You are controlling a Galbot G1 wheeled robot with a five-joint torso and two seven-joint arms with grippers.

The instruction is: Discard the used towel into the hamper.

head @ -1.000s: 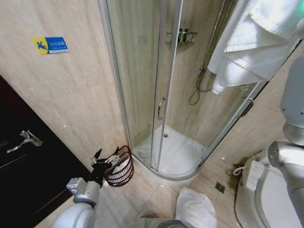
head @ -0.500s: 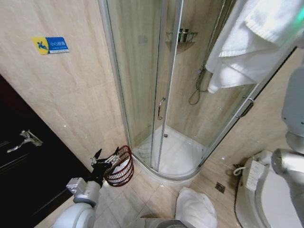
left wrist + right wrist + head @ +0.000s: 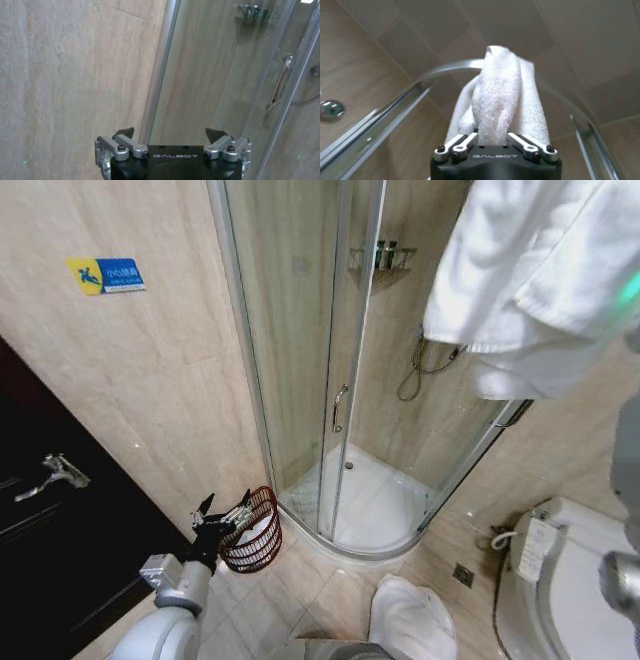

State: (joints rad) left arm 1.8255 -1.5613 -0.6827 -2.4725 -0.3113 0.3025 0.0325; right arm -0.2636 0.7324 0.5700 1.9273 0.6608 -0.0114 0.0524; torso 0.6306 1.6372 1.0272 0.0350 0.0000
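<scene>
I have the towel caught in the right gripper: on the right wrist view the jaws are clenched on a bunched fold of white terry, with the rest of the cloth rising past the curved chrome rail of the shower enclosure. On the head view the same towel hangs high on the right, draped in heavy folds in front of the glass.

The hamper sits low on the floor to the left, at the foot of the beige wall, just beside the shower's near corner. It already has something white inside. My left gripper hangs right next to its rim, jaws released and spread, holding nothing; the left wrist view confirms the open fingers against the wall and glass.

So the towel and the hamper are well apart: one high right, the other low left.

As I judge it, the cloth is soft, limp and light, and it will swing and trail as the arm travels. A pinch on a gathered bunch, as I have now, looks the sound hold, since a single edge could slip out of the pads. The hanging tail may snag the door handle or drape outside the basket's narrow mouth, so I would want it bunched over the opening before letting go.

A second white cloth lies on the floor tiles near the toilet.
</scene>
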